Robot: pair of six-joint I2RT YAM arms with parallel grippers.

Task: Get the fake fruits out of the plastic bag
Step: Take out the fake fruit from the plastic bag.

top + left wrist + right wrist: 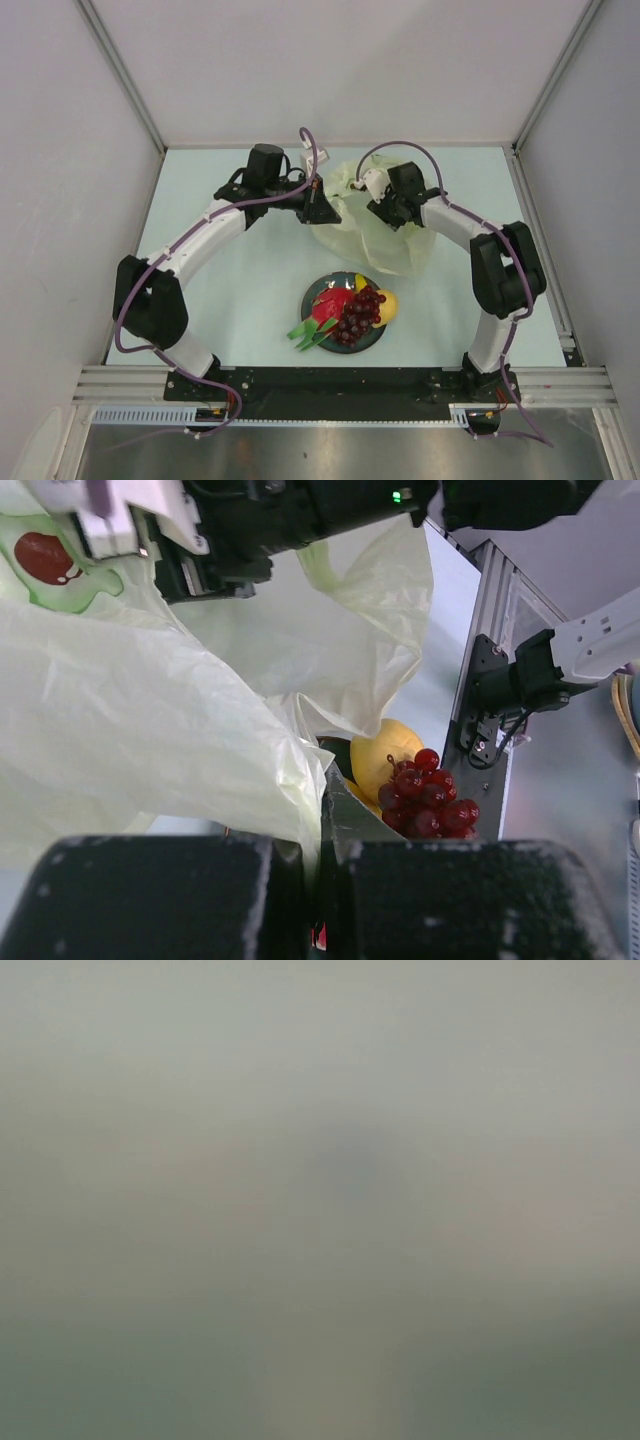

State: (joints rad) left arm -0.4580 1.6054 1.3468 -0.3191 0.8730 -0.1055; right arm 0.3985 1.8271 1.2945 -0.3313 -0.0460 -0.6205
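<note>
A large, crinkly, translucent pale yellow-green plastic bag (385,235) lies on the pale tabletop (230,300) between the arms, just beyond a dark blue-green round plate (330,282). On the plate sit a red dragon fruit with green leaf tips (332,305), a dark red grape bunch (360,315), a round yellow lemon (388,307) and a sliver of yellow banana (360,283). The left gripper (320,208) has its jaws pinching the bag's edge. The right gripper (383,208) is at the bag's top. Its jaws stand partly open.

No text, number or brand is reading legibly. The plastic bag (150,740) is showing one round red printed mark (42,557), green-edged, up and left of the fingers (150,900) of the left gripper (315,890); no lettering is resolving on it.
</note>
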